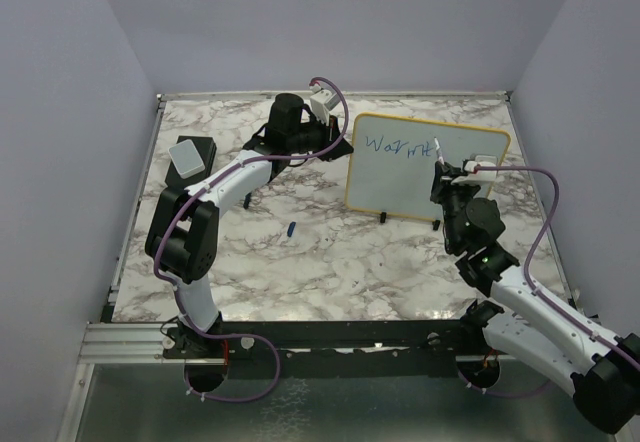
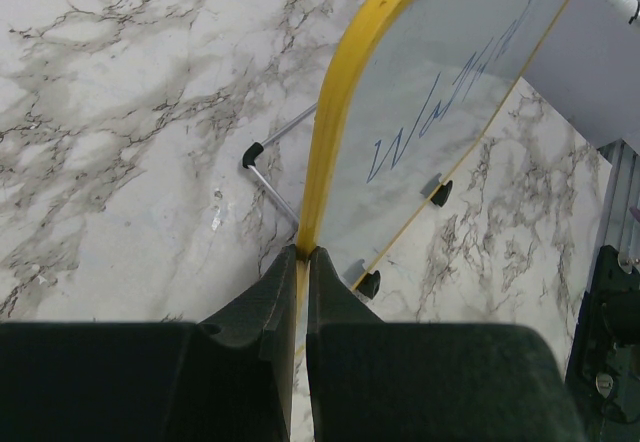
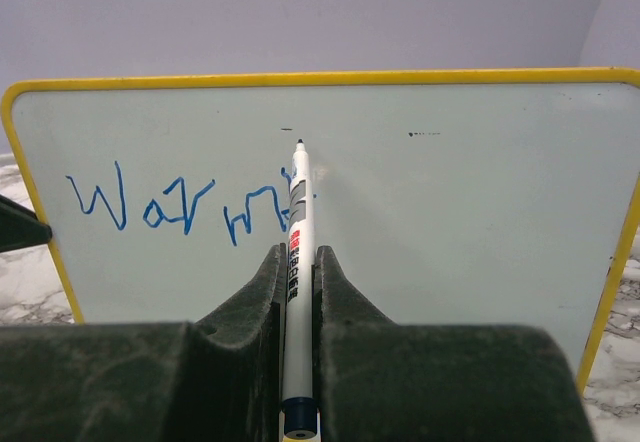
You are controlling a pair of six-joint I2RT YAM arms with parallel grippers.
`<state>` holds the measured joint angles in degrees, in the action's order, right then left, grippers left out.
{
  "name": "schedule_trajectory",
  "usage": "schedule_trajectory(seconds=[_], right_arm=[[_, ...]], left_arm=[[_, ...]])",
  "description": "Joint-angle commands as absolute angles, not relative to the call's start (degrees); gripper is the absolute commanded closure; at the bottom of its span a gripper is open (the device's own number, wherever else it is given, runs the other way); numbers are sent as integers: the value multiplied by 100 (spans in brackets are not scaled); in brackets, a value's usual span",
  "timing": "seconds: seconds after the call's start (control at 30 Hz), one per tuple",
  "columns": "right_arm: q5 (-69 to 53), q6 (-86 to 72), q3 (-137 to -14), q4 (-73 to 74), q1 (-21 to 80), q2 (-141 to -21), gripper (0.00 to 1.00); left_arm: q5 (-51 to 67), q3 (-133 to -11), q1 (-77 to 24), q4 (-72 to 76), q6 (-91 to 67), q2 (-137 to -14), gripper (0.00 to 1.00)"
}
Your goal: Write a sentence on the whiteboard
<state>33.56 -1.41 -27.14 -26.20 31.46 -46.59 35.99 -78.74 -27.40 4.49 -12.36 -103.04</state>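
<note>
The whiteboard [image 1: 420,187] stands upright on two black feet at the back right, yellow-framed. Blue handwriting, the sentence [image 1: 398,147], runs along its upper left and reads about "Warm", with a further stroke half hidden behind the pen. My left gripper [image 1: 346,148] is shut on the board's left yellow edge [image 2: 330,132], its fingertips [image 2: 285,262] pinching the frame. My right gripper [image 3: 298,254] is shut on a white marker [image 3: 297,217], which points at the board [image 3: 460,222]. The marker's tip sits just right of the last letters [image 3: 250,212], at or very near the surface.
A grey-topped black eraser block [image 1: 192,154] lies at the back left of the marble table [image 1: 300,272]. A small blue pen cap [image 1: 290,228] lies on the table in front of the board's left side. Purple walls close in the back and both sides.
</note>
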Motion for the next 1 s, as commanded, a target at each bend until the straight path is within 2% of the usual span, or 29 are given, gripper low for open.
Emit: schedule_trajectory(seconds=[0.0, 0.4, 0.97], right_arm=[[3561, -55, -2889, -2861, 3064, -4766, 99], [3744, -176, -2883, -2578, 2953, -4717, 99], [3402, -1053, -2554, -1645, 2952, -4596, 99]], left_arm=[[3753, -7917, -2761, 521, -1154, -9983, 95], [3744, -7901, -2756, 527, -1147, -9967, 95], [3742, -7909, -2760, 519, -1130, -9984, 95]])
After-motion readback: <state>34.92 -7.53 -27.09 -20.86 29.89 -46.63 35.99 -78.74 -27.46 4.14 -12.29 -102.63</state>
